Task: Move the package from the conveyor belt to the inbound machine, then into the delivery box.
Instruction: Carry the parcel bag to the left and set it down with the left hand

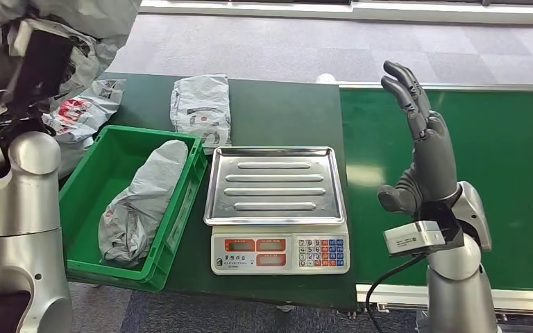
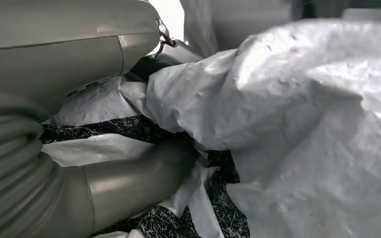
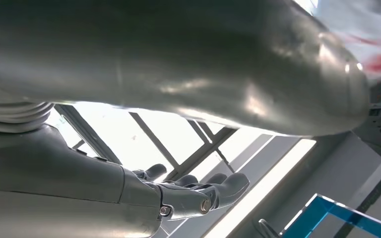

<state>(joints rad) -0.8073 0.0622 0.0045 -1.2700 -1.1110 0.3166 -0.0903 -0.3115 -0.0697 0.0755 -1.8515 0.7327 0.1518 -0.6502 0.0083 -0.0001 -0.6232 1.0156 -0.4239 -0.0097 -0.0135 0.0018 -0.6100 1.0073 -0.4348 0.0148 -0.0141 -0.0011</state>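
Note:
My left arm is raised at the far left of the head view, and its hand (image 2: 119, 183) grips a crumpled grey plastic package (image 2: 302, 124), which shows at the top left corner (image 1: 90, 17). In the left wrist view the thumb and the fingers lie around the bag's folds. My right hand (image 1: 420, 139) stands upright over the green conveyor belt (image 1: 500, 173) with its fingers (image 3: 198, 191) apart and nothing in it. The inbound machine, a scale with a bare steel tray (image 1: 275, 184), sits between the belt and the green delivery box (image 1: 180, 215). A grey package (image 1: 142, 201) lies in the box.
Another grey package (image 1: 201, 107) lies on the dark green table (image 1: 284, 111) behind the scale. A white bag with red print (image 1: 83, 111) lies at the table's left, beside the box. Grey floor runs beyond the table.

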